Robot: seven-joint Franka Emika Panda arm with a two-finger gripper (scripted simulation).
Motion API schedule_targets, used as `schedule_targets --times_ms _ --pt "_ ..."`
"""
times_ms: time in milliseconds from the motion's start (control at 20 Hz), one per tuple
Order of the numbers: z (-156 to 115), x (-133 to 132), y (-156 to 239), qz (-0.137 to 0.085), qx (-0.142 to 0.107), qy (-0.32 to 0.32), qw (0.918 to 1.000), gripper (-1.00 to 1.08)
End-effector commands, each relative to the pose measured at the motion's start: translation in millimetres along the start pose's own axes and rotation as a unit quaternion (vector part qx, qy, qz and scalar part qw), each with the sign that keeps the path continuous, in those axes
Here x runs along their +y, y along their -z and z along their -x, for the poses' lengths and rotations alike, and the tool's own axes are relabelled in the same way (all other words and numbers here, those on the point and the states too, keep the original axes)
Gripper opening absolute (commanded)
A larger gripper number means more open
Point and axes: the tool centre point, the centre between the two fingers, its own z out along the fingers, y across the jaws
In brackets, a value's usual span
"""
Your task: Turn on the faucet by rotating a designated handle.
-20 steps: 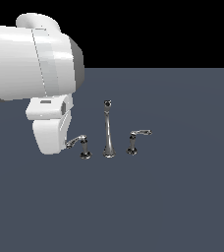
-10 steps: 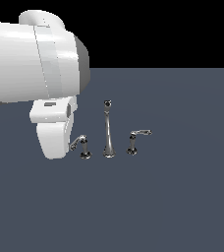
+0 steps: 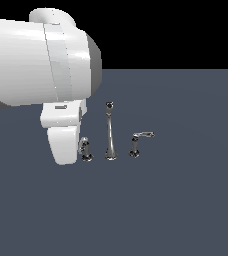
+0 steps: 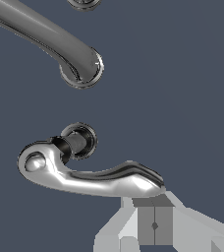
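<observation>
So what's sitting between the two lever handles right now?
The spout stands between the handle beside the arm and the other handle; the exterior view shows it.

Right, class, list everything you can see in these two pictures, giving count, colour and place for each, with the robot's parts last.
spout: one, chrome with a dark tip, upright between the two handles.
near handle: one, chrome lever, on the exterior view's left of the spout, just ahead of the gripper.
far handle: one, chrome lever, on the exterior view's right of the spout.
floor: one, dark blue-grey, under everything.
arm: one, white, on the exterior view's left.
gripper: one, grey, fingers together, by the near handle's lever end.
</observation>
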Motion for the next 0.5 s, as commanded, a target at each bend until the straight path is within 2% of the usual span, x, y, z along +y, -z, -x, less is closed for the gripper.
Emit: schedule_targets --times_ms 0,400,450 --pt "-18 -3 0 0.000 0.001 -0.009 1.0000 -1.00" --pt "-69 -12 1 0.001 0.004 -0.023 0.9997 -1.00" --pt "-69 -12 1 0.001 0.004 -0.023 0.9997 -1.00"
